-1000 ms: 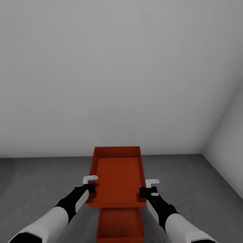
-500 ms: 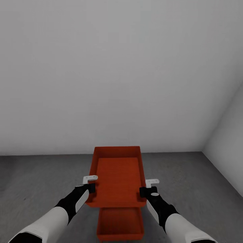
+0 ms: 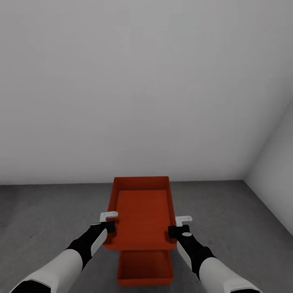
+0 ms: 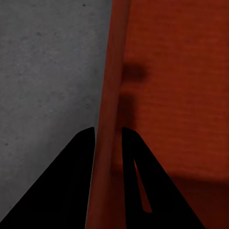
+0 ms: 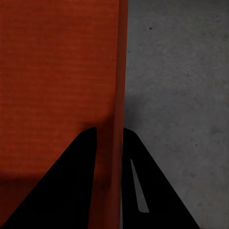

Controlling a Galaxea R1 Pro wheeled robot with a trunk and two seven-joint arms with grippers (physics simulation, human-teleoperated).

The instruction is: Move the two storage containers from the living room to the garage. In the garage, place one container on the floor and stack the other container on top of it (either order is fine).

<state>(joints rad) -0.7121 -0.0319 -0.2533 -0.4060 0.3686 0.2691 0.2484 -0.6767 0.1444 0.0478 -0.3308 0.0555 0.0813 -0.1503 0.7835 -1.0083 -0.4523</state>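
— Bins: where do they stand?

— You hold the upper bin [image 3: 141,211] in the air, low over the grey floor [image 3: 49,219], before the white wall [image 3: 142,89]. Your left gripper [image 3: 108,225] is clamped on its left wall, a finger each side of the rim; the right gripper [image 3: 177,230] is clamped likewise on its right wall. The lower bin [image 3: 144,268] sits on the floor, nearer to you than the held one and partly under its near end.

— Which step is this?

— You're in the garage, so it looks like the stacking step, with one bin down and the other not yet on it.

— What does the next move call for?

— Likely you bring the held bin nearer until it lines up over the lower one, keep it level, lower it in, then let both grippers go.
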